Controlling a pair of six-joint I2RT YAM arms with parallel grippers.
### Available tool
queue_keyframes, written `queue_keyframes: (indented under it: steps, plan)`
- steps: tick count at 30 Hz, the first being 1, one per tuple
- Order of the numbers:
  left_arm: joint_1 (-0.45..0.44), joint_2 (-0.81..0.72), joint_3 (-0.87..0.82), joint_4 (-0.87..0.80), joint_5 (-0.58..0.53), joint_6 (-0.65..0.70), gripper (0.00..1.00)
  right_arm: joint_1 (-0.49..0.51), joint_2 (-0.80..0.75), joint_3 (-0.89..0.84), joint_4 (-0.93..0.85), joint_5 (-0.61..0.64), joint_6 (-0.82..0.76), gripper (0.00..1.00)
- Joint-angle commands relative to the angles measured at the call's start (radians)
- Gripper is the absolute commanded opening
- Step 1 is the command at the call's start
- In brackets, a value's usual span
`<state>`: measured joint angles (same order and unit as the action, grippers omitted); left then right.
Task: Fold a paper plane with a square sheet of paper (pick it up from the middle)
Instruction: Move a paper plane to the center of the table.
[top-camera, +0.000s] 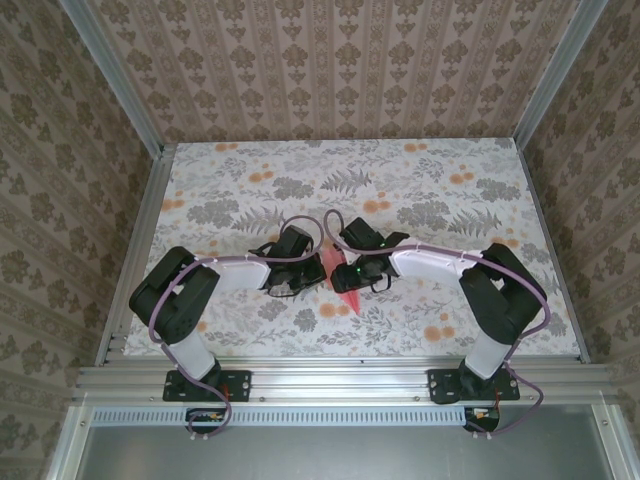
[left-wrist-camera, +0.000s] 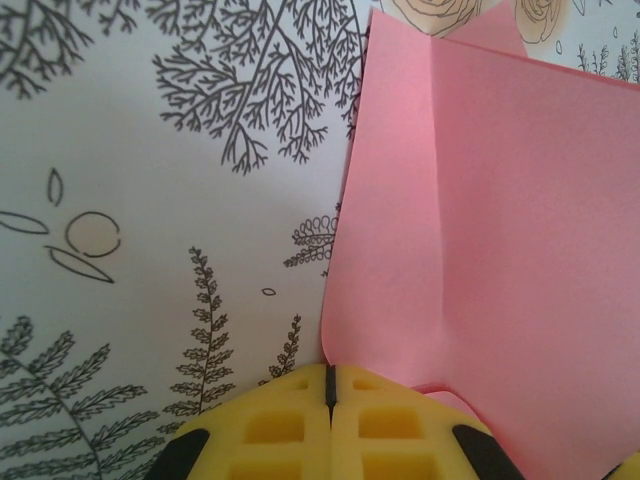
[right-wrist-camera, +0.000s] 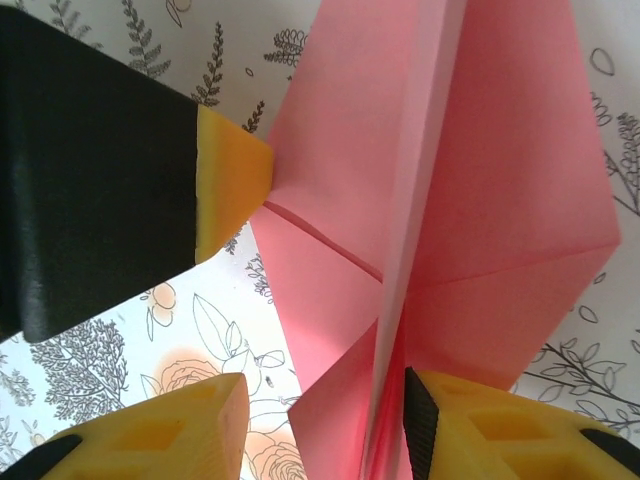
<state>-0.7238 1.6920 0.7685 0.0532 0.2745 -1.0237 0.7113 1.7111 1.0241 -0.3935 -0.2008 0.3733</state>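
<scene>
The pink paper (top-camera: 340, 283) lies half-folded and pointed in the middle of the table (top-camera: 450, 200). The left claw (left-wrist-camera: 330, 400) is closed, tip touching its edge — the right claw (right-wrist-camera: 325, 430) stands open around the raised fold. Next, probably: squeeze that crease gently.

A floral-printed tabletop (top-camera: 250, 190) sits between wallpapered walls (top-camera: 330, 60) and aluminium rails (top-camera: 340, 375).

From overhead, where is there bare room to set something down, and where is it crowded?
Free: the far strip of table beyond the left arm and right arm; the near edge before the pink paper. Crowded: the middle, around that paper.
</scene>
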Motion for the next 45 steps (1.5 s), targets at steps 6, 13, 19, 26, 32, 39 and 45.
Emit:
queue_keyframes:
  steps: [6, 13, 19, 26, 32, 39, 45]
  plan:
    - [0.005, 0.019, 0.012, 0.012, -0.003, 0.011, 0.0, 0.059, 0.023, 0.023, -0.087, 0.17, 0.05, 0.44]
    - [0.001, 0.023, 0.009, 0.025, 0.001, 0.004, 0.0, 0.093, 0.062, 0.059, -0.126, 0.243, 0.076, 0.33]
    - [-0.002, 0.019, 0.009, 0.04, 0.005, 0.002, 0.0, 0.114, 0.111, 0.088, -0.138, 0.289, 0.086, 0.25]
    - [-0.002, -0.025, 0.003, 0.038, -0.001, 0.001, 0.0, 0.116, 0.132, 0.104, -0.187, 0.346, 0.109, 0.15]
    - [-0.003, -0.09, 0.007, 0.008, -0.008, 0.007, 0.11, 0.116, 0.091, 0.112, -0.204, 0.358, 0.104, 0.09]
    - [-0.003, -0.303, -0.042, -0.137, -0.131, 0.02, 0.36, 0.041, 0.0, 0.094, -0.165, 0.331, 0.099, 0.09]
    - [-0.002, -0.472, -0.106, -0.259, -0.214, 0.019, 0.4, -0.06, 0.053, 0.101, -0.114, 0.212, 0.117, 0.11]
